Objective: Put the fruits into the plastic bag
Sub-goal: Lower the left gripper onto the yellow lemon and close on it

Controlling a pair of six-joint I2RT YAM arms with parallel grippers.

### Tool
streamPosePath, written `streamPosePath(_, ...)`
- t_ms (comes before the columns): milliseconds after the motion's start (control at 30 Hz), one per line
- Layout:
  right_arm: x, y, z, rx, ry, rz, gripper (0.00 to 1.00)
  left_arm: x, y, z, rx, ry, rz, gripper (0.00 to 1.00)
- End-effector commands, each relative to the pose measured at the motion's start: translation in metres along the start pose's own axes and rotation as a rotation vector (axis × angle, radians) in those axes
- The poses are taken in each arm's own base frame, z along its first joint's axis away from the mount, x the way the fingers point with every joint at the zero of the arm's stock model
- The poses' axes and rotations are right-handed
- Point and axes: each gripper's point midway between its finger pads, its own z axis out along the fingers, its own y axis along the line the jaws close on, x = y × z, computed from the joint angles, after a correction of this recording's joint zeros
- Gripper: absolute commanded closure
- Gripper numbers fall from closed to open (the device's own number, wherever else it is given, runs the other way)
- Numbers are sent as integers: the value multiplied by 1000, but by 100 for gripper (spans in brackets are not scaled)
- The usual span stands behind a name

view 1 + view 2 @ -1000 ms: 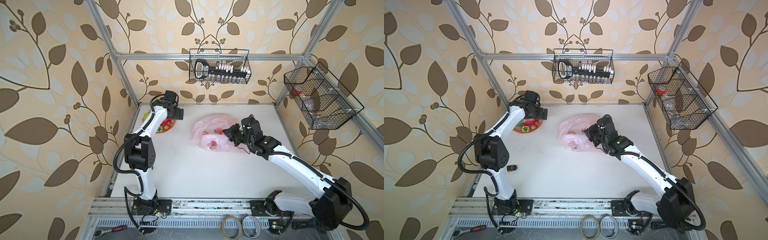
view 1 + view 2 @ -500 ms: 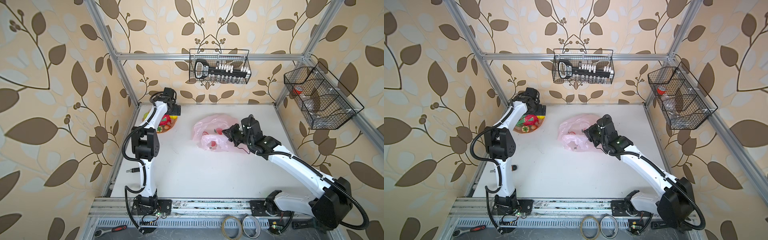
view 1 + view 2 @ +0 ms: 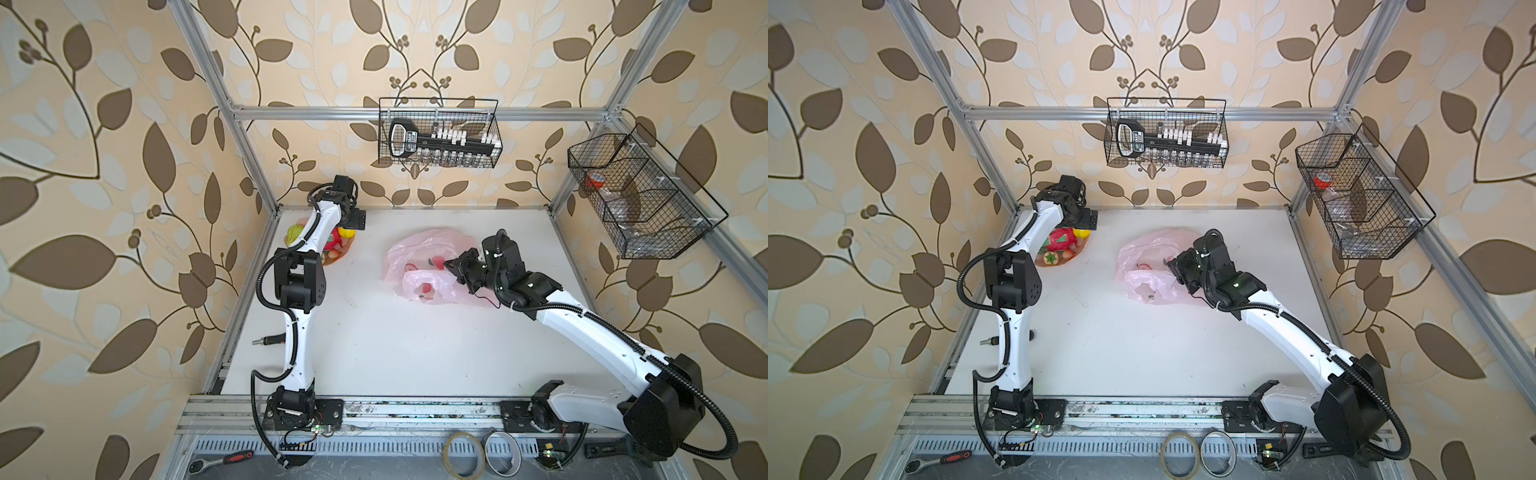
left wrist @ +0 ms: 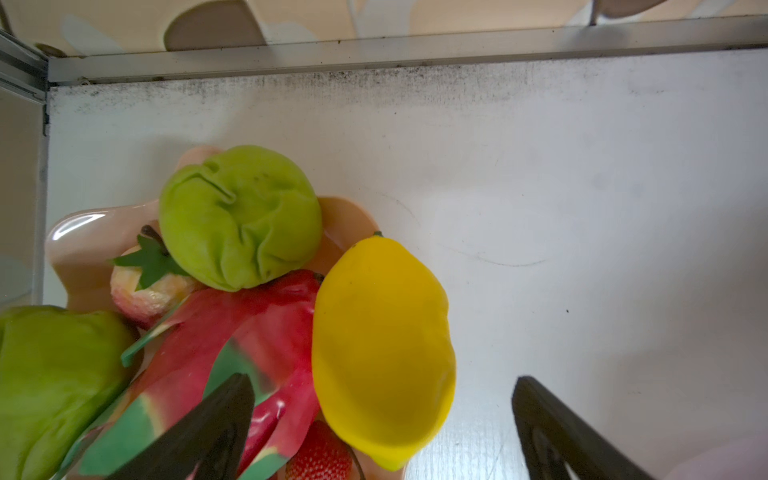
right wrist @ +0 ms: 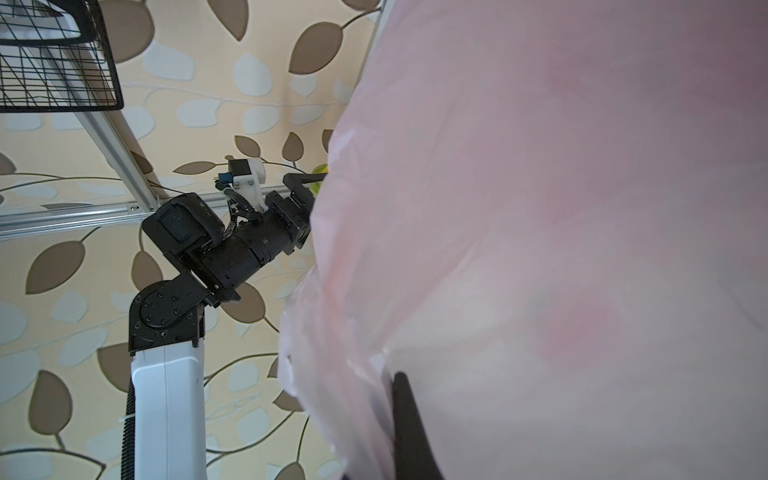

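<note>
The fruits lie heaped on a peach-pink dish (image 4: 83, 241) in the table's far left corner: a yellow lemon (image 4: 382, 349), two lumpy green ones (image 4: 241, 216) (image 4: 54, 382), a magenta dragon fruit (image 4: 249, 332) and a strawberry (image 4: 320, 457). My left gripper (image 4: 382, 386) hangs open just above them, its fingers either side of the lemon's near end, and shows over the dish in both top views (image 3: 353, 220) (image 3: 1088, 220). The pale-pink plastic bag (image 3: 424, 249) (image 3: 1150, 249) lies mid-table. My right gripper (image 3: 451, 266) is shut on its right edge, and the film (image 5: 540, 208) fills the right wrist view.
A wire basket (image 3: 440, 137) hangs on the back wall and another (image 3: 640, 203) on the right wall. The metal frame rail (image 4: 374, 45) runs close behind the dish. A small tool (image 3: 268, 340) lies at the table's left edge. Tape rolls (image 3: 463, 453) and a ratchet (image 3: 220, 459) sit at the front.
My left arm has swung its elbow inward and carried the open gripper toward the back left corner, over the dish. The right arm and the bag have not moved.
</note>
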Motion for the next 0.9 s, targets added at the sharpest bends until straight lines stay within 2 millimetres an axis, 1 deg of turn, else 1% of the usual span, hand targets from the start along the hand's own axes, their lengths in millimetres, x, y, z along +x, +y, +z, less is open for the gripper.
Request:
streamPosePath(0,-1,4,-3,5,3,3,100,-13,1,-1,6,-34,-1,2)
streamPosePath(200,-1,1,-4,11,1,2,100,-9,-1,15,11,-18,-10,3)
streamPosePath(400,-1,2,-5,9,-1,1,100,-12,0,17,10,-27,-24,5)
streamPosePath(533,-2,2,-6,10,-5,0,100,-9,-1,20,17,-14,-22,7)
streamPosePath(733,-2,2,-6,10,-7,1,100,-5,-1,19,18,-4,-22,16)
streamPosePath(867,-3,3,-7,7,-12,2,100,-4,-2,18,28,-7,-22,25)
